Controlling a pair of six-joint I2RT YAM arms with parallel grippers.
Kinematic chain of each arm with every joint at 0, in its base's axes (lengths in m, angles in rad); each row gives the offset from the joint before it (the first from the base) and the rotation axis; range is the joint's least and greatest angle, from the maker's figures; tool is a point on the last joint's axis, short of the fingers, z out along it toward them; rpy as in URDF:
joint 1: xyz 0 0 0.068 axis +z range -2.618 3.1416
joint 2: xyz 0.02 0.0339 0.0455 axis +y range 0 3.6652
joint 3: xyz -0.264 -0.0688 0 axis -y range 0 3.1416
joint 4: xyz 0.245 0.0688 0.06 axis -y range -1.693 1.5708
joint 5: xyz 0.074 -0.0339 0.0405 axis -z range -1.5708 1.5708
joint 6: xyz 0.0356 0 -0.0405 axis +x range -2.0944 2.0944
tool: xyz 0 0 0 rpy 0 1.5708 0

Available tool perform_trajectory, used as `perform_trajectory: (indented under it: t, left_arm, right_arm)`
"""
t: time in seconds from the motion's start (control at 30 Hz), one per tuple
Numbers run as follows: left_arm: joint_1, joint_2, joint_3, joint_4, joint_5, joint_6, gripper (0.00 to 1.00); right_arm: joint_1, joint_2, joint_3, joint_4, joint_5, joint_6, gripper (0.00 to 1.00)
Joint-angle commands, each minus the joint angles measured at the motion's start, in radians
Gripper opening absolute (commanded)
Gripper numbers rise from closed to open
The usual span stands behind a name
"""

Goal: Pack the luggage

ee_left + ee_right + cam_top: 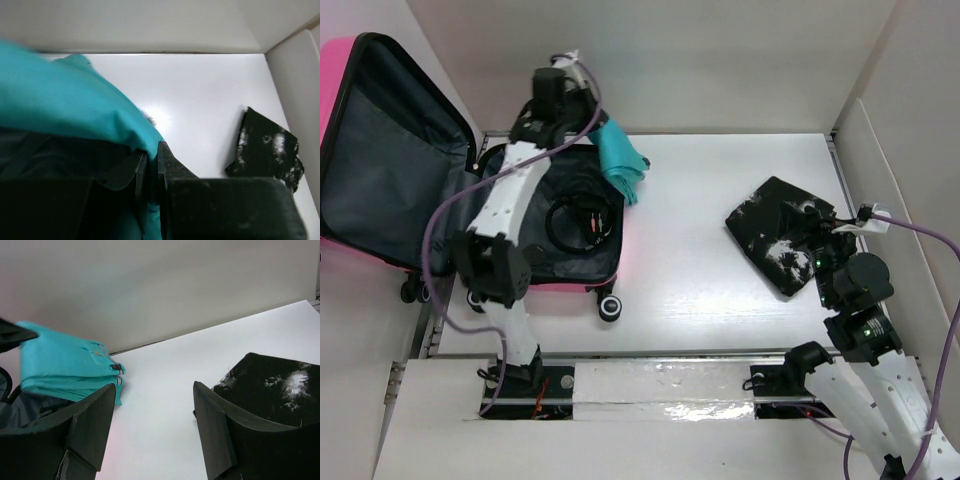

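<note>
A: Where's the suitcase [390,165]?
B: Open on the bench [720,290], under the left end effector [152,152], which pinches a soft teal cloth [623,162]. The right end effector [155,390] is spread high above black fabric [775,230], a garment, I think.
A: Handling?
B: Stiff shell, wheels roll; take the lid rim.

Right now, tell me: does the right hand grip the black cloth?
No, the right hand stands open high above the black cloth.

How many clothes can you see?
2. The teal one is pinched in the left fingers beside the suitcase; the black one lies on the table, right. Others may be hidden.
</note>
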Motion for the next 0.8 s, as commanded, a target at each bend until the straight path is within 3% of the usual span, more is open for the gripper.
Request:
perform_trajectory:
  t: [0.0,0.2,0.33,0.53,0.73,0.77]
  left_arm:
    - [0.131,-0.246,-0.196,0.075,0.096,0.064,0.0]
    - [0.394,-0.498,-0.705,0.242,0.179,0.024,0.0]
    - [0.492,-0.554,-0.931,0.281,0.094,-0.042,0.0]
    - [0.543,-0.508,-1.088,0.295,-0.006,-0.055,0.0]
    - [0.543,-0.482,-1.008,0.138,-0.225,-0.088,0.0]
    - [0.543,-0.492,-1.013,0.138,-0.246,-0.092,0.04]
  right_arm:
    - [0.007,-0.01,-0.004,0.028,0.0,-0.011,0.69]
    - [0.007,-0.005,-0.001,0.025,-0.005,-0.012,0.69]
    - [0.016,-0.008,-0.001,0.023,-0.002,-0.012,0.69]
    - [0.016,-0.008,-0.004,0.025,-0.008,-0.012,0.69]
    - [0.016,0.003,-0.001,0.023,0.003,-0.017,0.68]
    - [0.016,0.006,-0.002,0.02,0.006,-0.018,0.66]
